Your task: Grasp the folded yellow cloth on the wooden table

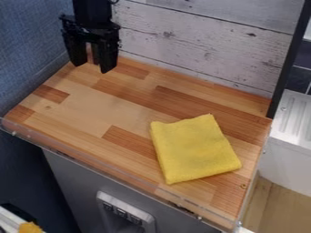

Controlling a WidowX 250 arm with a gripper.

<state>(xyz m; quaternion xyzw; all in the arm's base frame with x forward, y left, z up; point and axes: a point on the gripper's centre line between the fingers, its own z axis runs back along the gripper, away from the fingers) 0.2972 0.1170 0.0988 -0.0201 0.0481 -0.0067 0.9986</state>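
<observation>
Yellow cloth (194,149), just one, lies well apart from one pincer (92,67).

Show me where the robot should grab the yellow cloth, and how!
Probably pinch the corner nearest the open gripper, coming straight down from above. The yellow cloth lies flat and folded, so a raised handle is missing, but corners look pinchable.

So my black two-finger gripper (92,68) is hanging tips-down at upper left, fingers spread apart. My black arm (92,12) comes in up top.
</observation>
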